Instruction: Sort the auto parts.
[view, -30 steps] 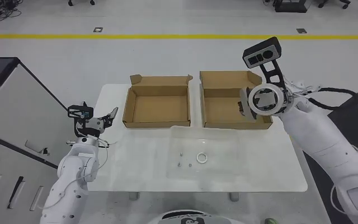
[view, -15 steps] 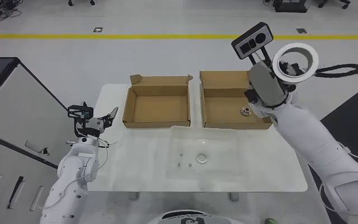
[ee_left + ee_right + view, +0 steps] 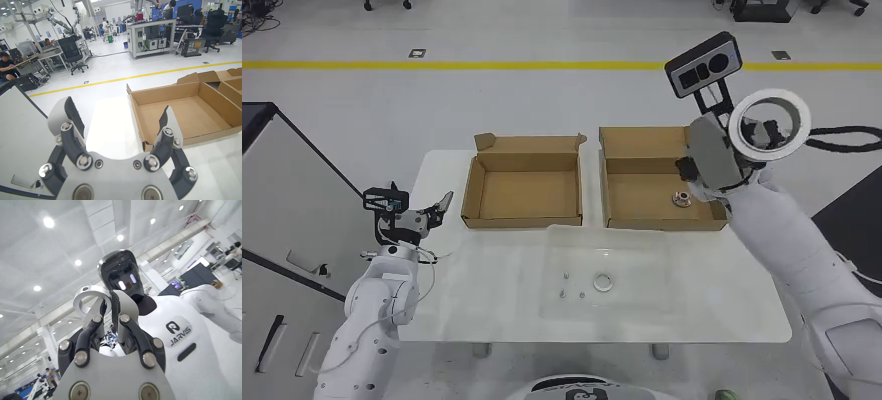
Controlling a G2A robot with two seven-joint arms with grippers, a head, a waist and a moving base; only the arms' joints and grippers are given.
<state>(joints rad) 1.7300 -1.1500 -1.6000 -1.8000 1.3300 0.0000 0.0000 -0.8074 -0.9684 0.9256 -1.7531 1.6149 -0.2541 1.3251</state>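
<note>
Right end effector [image 3: 108, 303] pinches a metal collar ring [image 3: 88, 289], the right cardboard box [image 3: 642, 188] seemingly below it; left end effector [image 3: 117, 103], spread wide, sits farther.

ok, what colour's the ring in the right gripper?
Silver metal ring, held by the right gripper; clearest in the right wrist view.

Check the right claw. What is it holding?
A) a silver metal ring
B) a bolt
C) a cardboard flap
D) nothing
A: in the right wrist view, the right claw is shut on the rim of a silver metal ring.
</note>
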